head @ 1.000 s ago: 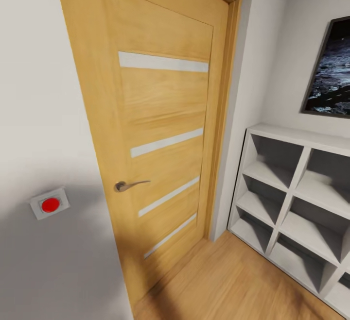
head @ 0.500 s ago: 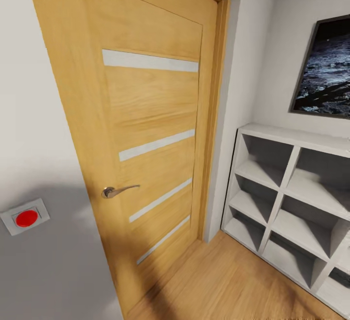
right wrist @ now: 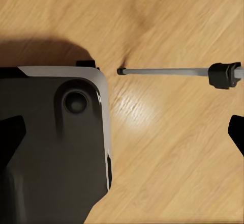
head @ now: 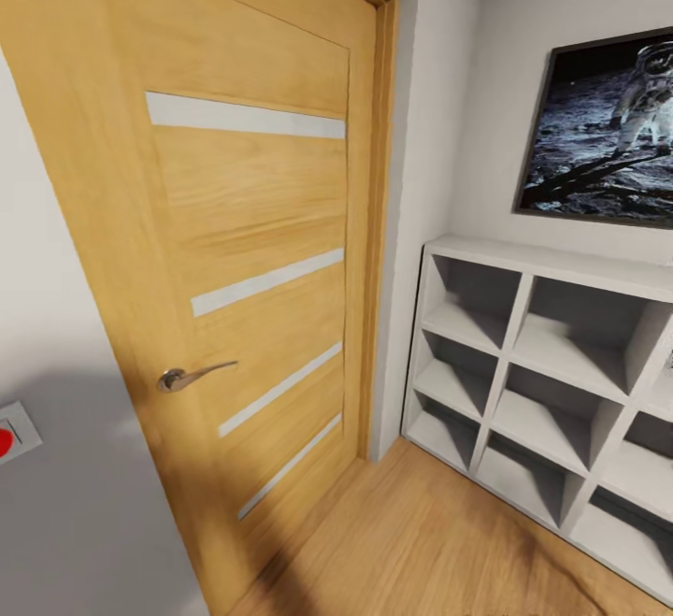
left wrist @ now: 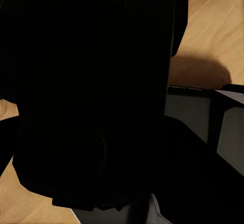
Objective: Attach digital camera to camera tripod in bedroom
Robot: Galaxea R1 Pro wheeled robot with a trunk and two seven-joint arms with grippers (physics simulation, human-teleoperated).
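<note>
A silver-grey tripod leg (right wrist: 162, 72) with a black joint lies over the wood floor (right wrist: 168, 158); a wooden door (head: 243, 223) stands beside a grey cube shelf (head: 533, 354); the state of both arms' fingers cannot be told.

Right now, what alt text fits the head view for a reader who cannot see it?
A closed light-wood door with four pale horizontal strips and a silver lever handle stands left of a grey cube shelf. A framed astronaut picture hangs above the shelf, over a wood plank floor.
</note>
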